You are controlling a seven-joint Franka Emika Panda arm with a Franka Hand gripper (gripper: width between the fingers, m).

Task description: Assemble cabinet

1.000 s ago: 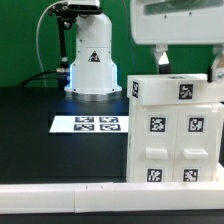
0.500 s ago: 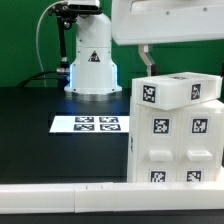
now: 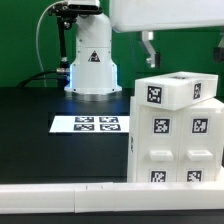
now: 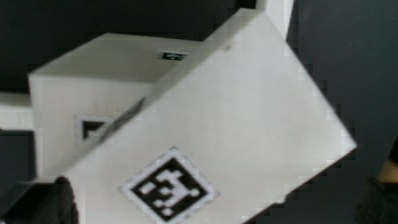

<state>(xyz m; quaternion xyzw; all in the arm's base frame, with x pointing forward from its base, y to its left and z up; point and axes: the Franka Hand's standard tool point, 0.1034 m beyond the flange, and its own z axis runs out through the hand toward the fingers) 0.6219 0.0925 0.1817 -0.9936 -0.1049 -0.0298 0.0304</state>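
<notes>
Cabinet [image 3: 172, 135] upright on black surface, at exterior view's right.
White plastic box body w/ two-panelled front, b/w square tags on each panel. Flat white panel [image 3: 178, 91] w/ tags sits on top, skewed vs. the body, one corner overhanging. Wrist view: tagged white panel [image 4: 214, 150] lies tilted across the box.
</notes>
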